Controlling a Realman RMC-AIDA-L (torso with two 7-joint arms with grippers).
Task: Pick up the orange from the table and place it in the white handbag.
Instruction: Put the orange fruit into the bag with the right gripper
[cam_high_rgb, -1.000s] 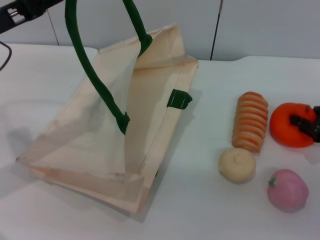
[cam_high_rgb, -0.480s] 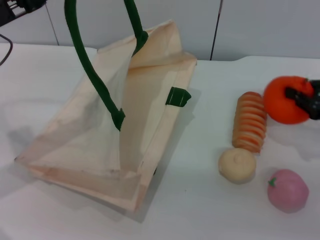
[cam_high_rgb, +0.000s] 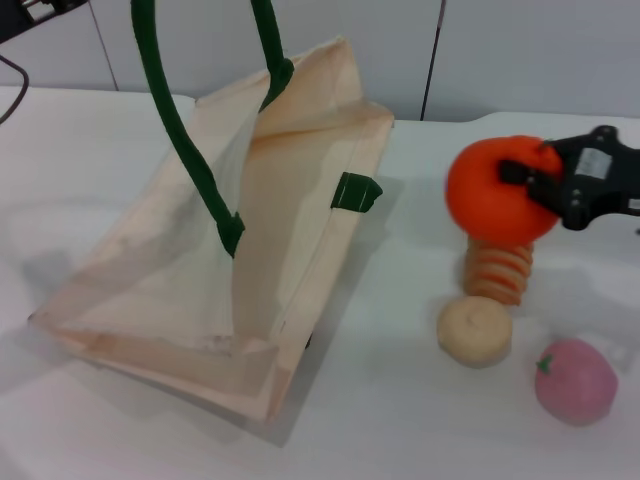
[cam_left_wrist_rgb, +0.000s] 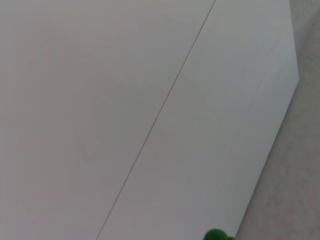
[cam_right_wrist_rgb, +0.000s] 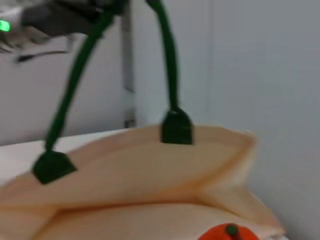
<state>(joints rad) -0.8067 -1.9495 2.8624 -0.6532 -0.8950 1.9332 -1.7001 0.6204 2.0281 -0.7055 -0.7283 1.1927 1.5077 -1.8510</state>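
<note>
**Orange held in the air beside the open handbag**

Above the right side of the bench (cam_high_rgb: 80, 140), the right gripper (cam_high_rgb: 535, 180) is clamped on the orange (cam_high_rgb: 495, 190), its dark fingers (cam_high_rgb: 520, 172) pressed against the fruit's right face. The orange hangs clear of the surface, over the far end of the striped roll (cam_high_rgb: 497, 272), and sits to the right of the white handbag (cam_high_rgb: 280, 230) with a gap of bare bench between them. In the right wrist view the top of the orange (cam_right_wrist_rgb: 227, 232) shows at the edge, its small green stem nub up, with the bag's cream fabric (cam_right_wrist_rgb: 150, 160) spread wide beyond it.

The right arm reaches in level from the right edge of the head view, its black wrist housing pointing toward the bag.

The left gripper is out of sight past the top left of the head view, nearly closed on the bag's handles. The bag's green handles (cam_high_rgb: 175, 120) rise taut toward that corner, and the bag's mouth is lifted open. The left wrist view shows only pale wall panels and a bit of green (cam_left_wrist_rgb: 217, 235).

On the bench under and near the orange lie the striped roll, a round cream bun (cam_high_rgb: 474, 330) just in front of it, and a pink fruit (cam_high_rgb: 575, 380) near the right corner. A green tab (cam_high_rgb: 356, 192) sticks out from the bag's right edge.
</note>
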